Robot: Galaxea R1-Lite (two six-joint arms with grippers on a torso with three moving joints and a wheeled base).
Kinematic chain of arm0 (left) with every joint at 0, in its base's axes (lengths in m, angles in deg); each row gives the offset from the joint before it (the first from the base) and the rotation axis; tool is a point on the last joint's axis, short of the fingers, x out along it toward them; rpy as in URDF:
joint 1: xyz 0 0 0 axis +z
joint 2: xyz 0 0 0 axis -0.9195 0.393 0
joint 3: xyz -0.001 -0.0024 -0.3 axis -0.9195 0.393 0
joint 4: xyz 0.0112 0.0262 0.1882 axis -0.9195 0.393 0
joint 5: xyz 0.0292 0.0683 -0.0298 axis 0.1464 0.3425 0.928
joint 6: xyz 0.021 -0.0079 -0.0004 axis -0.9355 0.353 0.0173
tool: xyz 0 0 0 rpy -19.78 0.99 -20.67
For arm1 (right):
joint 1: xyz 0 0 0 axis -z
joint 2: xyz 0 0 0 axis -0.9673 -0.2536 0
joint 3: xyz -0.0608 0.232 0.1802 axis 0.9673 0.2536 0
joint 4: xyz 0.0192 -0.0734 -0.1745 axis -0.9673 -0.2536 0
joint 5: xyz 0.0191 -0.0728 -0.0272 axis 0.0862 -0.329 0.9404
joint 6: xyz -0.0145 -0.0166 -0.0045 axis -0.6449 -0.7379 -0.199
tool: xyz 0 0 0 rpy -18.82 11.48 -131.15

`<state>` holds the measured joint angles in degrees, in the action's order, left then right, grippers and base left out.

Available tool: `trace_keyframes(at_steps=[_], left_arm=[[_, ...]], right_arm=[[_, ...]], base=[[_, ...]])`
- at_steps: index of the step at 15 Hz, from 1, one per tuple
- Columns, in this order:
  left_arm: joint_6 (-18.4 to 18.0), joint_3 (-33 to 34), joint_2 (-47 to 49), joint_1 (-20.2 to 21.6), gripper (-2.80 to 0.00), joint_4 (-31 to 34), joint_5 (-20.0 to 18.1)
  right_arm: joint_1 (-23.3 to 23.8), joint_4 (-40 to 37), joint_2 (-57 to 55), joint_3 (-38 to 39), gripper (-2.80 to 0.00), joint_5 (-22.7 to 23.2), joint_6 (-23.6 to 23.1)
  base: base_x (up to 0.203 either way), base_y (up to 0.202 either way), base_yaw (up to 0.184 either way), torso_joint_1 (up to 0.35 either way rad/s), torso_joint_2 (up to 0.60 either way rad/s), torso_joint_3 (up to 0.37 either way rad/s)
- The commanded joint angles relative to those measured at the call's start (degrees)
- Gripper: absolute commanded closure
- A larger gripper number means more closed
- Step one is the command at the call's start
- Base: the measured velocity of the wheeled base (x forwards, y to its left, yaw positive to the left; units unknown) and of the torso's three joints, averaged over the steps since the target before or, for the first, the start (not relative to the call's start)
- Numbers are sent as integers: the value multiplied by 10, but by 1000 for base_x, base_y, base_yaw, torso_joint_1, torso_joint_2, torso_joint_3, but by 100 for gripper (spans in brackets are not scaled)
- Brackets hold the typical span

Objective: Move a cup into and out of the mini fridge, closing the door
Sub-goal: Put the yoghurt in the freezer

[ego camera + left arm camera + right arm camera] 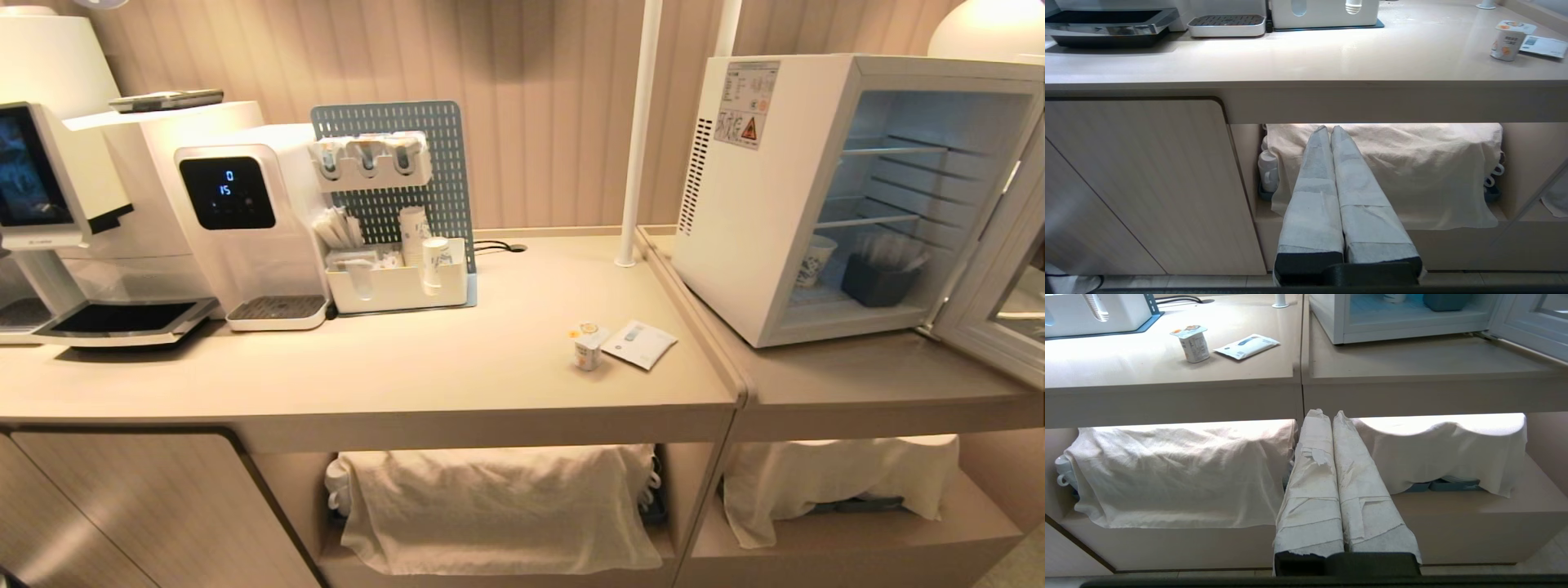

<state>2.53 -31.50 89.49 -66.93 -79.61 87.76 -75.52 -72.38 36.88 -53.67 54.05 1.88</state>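
The cup is small and white with an orange-printed foil lid; it stands upright on the beige counter, left of the mini fridge. It also shows as the cup and the cup. The fridge's door hangs wide open to the right, showing wire shelves. Both arms hang below counter height, outside the head view. My left gripper is shut and empty, its tape-wrapped fingers pointing at the cloth-covered shelf. My right gripper is shut and empty too, in front of the seam between the two counters.
A white sachet lies right beside the cup. Inside the fridge stand a patterned paper cup and a dark box. A water dispenser, a pegboard organizer and a coffee machine line the counter's left. A white pole stands behind.
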Motion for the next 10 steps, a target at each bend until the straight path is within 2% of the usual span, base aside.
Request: trace_keyframes(at_steps=[1,5,10], left_arm=[[-2,0,0,1,0,-1,0],[-4,0,0,1,0,-1,0],[-3,0,0,1,0,-1,0]], right_arm=[[-1,0,-1,0,0,0,0],[-1,0,-1,0,0,0,0],[-1,0,-1,1,0,0,0]], base=[[0,103,6,-1,4,4],[13,0,1,0,0,0],[178,0,-4,0,4,5]])
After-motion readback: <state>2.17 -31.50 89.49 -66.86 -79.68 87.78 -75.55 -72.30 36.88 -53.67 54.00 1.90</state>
